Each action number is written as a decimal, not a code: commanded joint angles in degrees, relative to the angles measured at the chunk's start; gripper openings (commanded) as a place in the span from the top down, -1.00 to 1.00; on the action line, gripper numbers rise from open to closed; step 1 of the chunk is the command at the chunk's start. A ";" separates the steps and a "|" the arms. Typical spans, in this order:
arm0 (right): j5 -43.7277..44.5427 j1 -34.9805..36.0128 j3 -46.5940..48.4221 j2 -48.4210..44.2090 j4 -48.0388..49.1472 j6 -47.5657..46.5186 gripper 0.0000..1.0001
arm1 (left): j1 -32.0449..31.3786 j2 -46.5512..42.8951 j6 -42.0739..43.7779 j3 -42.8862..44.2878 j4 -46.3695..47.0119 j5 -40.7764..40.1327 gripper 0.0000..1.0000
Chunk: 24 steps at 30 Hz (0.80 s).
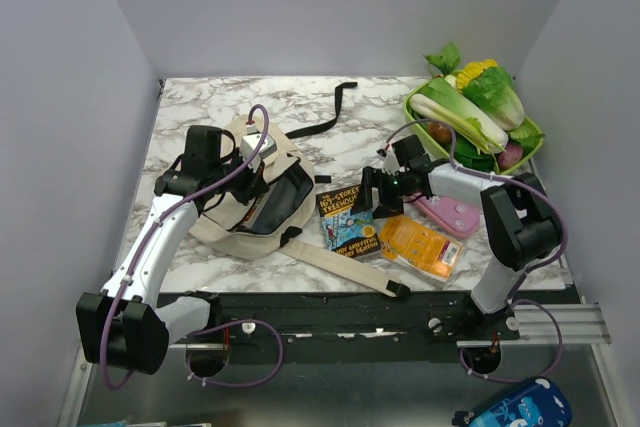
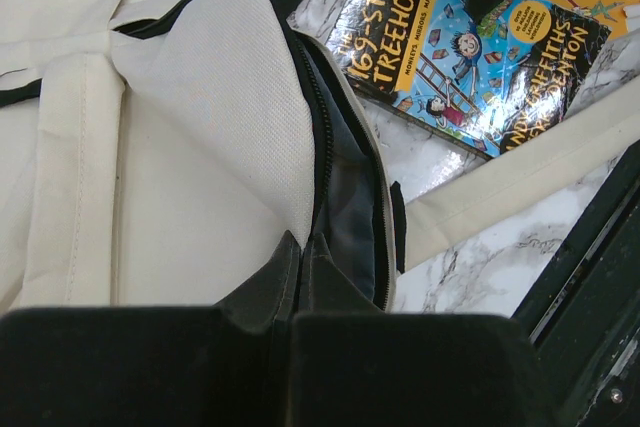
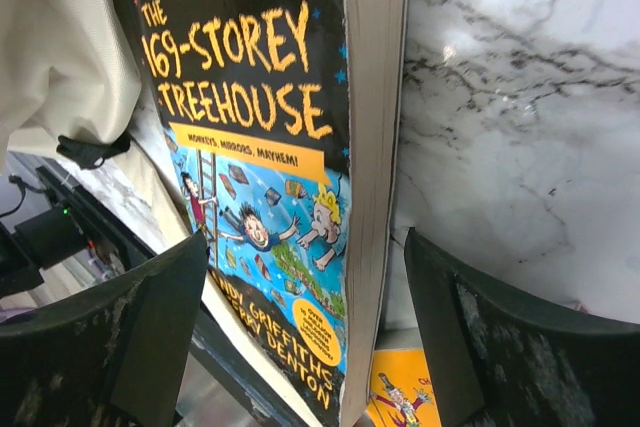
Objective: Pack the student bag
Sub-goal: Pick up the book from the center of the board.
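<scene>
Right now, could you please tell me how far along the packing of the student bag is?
Done: the student bag lies unzipped, its rim pinched by the shut left tool. In hand: the open right tool straddles the Treehouse book, not gripping yet. Left: that book, the orange book and probably the pink case lie on the table, outside the bag.

Left arm (image 1: 158,232) & right arm (image 1: 455,185): white link shells w/ chunky blk joint housings. Purple cable (image 1: 232,175) loops along each, down to the bases. Left gripper (image 2: 298,322) fingers plain matte blk; right gripper (image 3: 305,245) fingers blk, speckled w/ grey scuffs.
</scene>
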 commanded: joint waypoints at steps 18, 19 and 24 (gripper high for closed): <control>-5.70 4.86 -10.58 8.10 10.51 8.46 -0.49 | -0.29 -1.14 -0.08 0.06 3.01 1.30 1.00; -6.06 4.95 -11.46 7.84 13.07 10.22 -0.47 | -0.29 -1.14 -0.07 0.06 2.92 1.39 1.00; -10.10 7.14 -17.18 6.61 36.59 27.17 -0.36 | -0.29 -0.96 0.28 0.15 2.13 1.48 1.00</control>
